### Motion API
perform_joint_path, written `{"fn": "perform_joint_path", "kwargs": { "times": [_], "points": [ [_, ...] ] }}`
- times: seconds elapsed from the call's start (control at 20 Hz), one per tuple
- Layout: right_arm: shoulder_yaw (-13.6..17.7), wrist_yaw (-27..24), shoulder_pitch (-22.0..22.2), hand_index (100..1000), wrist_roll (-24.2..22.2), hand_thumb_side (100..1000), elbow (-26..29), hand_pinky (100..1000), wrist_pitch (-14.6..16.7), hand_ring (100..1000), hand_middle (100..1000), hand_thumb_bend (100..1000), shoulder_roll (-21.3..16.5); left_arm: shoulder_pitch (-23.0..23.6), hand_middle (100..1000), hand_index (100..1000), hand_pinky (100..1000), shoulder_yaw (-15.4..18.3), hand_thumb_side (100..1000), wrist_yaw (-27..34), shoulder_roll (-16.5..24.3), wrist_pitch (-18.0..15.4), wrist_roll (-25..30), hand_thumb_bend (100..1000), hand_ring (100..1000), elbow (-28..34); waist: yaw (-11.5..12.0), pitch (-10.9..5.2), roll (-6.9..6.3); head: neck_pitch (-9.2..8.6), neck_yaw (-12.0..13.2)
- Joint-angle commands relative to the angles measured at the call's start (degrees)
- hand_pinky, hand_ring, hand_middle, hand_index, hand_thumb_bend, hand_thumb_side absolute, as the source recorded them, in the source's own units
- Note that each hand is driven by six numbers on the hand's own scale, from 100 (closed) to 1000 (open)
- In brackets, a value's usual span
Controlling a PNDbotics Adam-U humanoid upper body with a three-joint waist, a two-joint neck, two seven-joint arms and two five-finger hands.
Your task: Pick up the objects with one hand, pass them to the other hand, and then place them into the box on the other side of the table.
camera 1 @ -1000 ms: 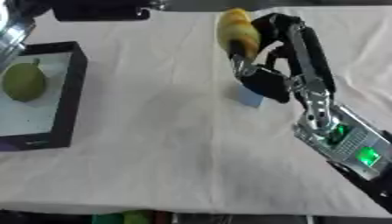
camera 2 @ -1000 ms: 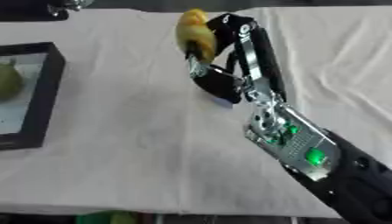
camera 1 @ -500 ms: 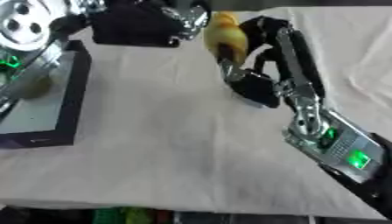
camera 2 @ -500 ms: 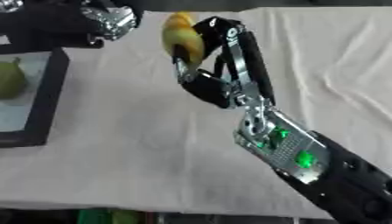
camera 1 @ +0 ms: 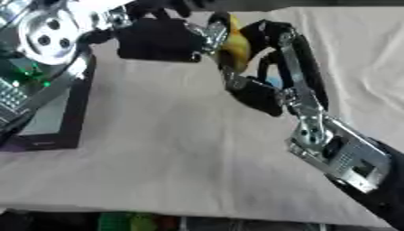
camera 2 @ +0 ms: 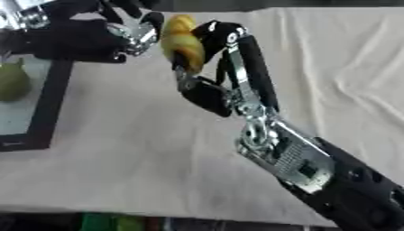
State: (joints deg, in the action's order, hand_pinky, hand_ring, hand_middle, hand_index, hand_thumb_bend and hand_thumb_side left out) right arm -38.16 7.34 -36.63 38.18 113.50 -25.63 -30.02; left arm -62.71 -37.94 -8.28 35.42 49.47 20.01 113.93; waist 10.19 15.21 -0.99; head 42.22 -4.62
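Observation:
A yellow, bun-like thing [camera 2: 180,43] is held up above the white cloth, and my right hand [camera 2: 207,95] is shut on it, fingers curled over its right side. My left hand [camera 2: 79,39] reaches in from the upper left, its black palm facing the thing. Its fingers [camera 2: 140,32] are straight and right beside the thing's left side; I cannot tell whether they touch it. At the left edge stands the black-rimmed box [camera 2: 52,94], with a green pear [camera 2: 12,81] lying inside.
The white tablecloth [camera 2: 118,158] covers the table, wrinkled at the right. A small blue thing [camera 1: 272,81] shows behind my right hand. My left forearm [camera 1: 43,67] hangs over the box. The table's front edge runs along the bottom.
My left arm has swung in from the upper left until its hand is next to the bun-like thing. My right hand has carried the thing leftward toward it.

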Motion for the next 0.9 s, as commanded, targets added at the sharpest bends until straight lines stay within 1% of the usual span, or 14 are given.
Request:
{"fn": "perform_joint_path", "kwargs": {
  "times": [0.05,0.25,0.35,0.45,0.65,0.8,0.85,0.9],
  "points": [
    [-0.02,3.41,-0.67,493,0.42,100,1.1,210,-0.48,480,299,100,-0.65,-0.2,820,873,846,0.83,650,-1.65,1.46,2.49,4.85,100,861,0.66,0.03,-1.0,-0.08,-0.13,0.06],
    [-0.53,7.23,-0.2,494,-1.03,100,1.1,211,-0.05,482,301,100,-0.81,0.94,830,886,865,1.36,615,-3.88,2.26,2.49,8.83,100,874,0.66,0.04,-0.78,-0.08,-0.28,0.04],
    [-0.82,8.69,-0.26,495,-1.65,100,1.1,216,0.4,484,303,100,-0.78,1.38,831,888,865,1.45,632,-5.13,2.37,2.49,10.61,100,874,0.66,0.1,-0.64,-0.08,-0.42,0.06],
    [-1.16,10.4,-0.35,497,-2.26,100,1.1,223,1.19,487,307,100,-0.76,1.59,832,888,864,1.52,627,-6.15,2.33,2.49,12.09,100,875,0.66,0.12,-0.55,-0.03,-0.47,0.08],
    [-1.57,12.56,-0.27,497,-3.16,100,1.1,223,2.23,487,307,100,-0.53,1.84,835,896,868,1.63,628,-8.1,2.23,2.49,13.65,102,878,0.29,0.13,-0.46,0.06,-0.7,0.3],
    [-1.85,12.7,-0.28,497,-3.44,100,1.1,223,2.71,487,307,100,-0.45,2.04,837,901,870,1.72,656,-8.97,2.01,2.49,14.35,111,880,-0.27,0.13,-0.43,0.13,-0.86,0.45],
    [-1.95,12.76,-0.31,496,-3.52,100,1.1,225,3.0,487,307,100,-0.4,2.1,842,908,874,1.7,674,-9.03,1.92,2.49,14.52,135,885,-0.42,0.12,-0.4,0.14,-0.96,0.51],
    [-2.05,12.85,-0.33,496,-3.59,100,1.1,227,3.32,487,307,100,-0.38,2.16,840,911,875,1.63,709,-9.03,1.85,2.49,14.69,179,886,-0.53,0.12,-0.37,0.14,-1.04,0.58]
  ]
}}
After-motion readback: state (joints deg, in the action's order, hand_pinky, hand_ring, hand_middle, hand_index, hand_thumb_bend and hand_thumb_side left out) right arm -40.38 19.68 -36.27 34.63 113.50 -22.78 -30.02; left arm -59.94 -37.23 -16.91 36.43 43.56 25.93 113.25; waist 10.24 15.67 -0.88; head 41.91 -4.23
